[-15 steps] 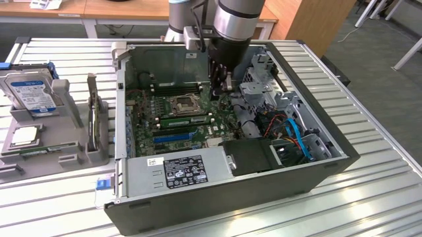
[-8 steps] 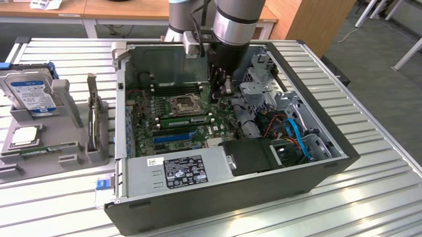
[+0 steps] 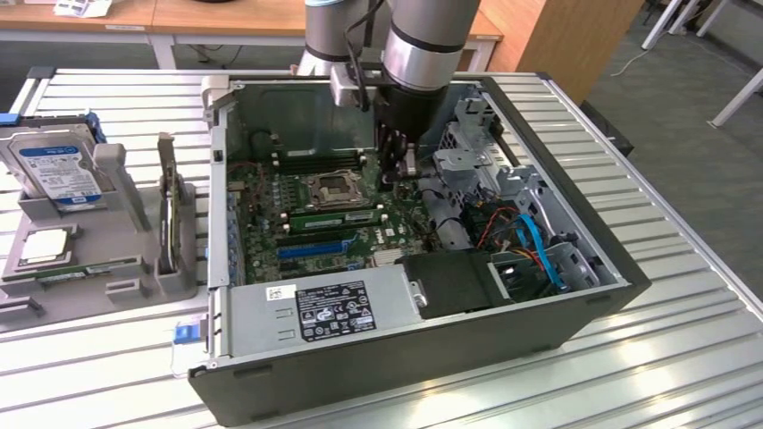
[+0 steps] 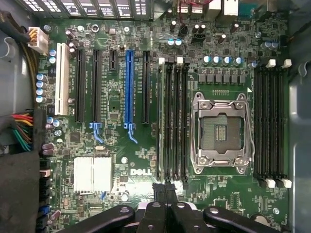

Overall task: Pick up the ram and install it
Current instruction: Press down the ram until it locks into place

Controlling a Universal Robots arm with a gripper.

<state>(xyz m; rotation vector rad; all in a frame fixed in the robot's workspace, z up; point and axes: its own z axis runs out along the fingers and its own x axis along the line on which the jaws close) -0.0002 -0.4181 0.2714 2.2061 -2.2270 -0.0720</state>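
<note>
Overhead, the gripper hangs inside the open case, its fingers pressed together with nothing visible between them. In the wrist view the closed tips sit just off one end of the slot bank, which lies between the socket and the blue slot.

In the exterior view the ram is a green stick lying in that bank, just beside the socket at its 6 o'clock. It appears to be seated already, though whether the latches have caught cannot be told. From the gripper the ram lies near, at about 7 o'clock. Its long axis runs roughly 9 to 3 o'clock, so the fingers stand past its 3 o'clock end rather than over its middle.

Outside the case, well apart at 9 o'clock, a grey tray holds a hard drive.
</note>
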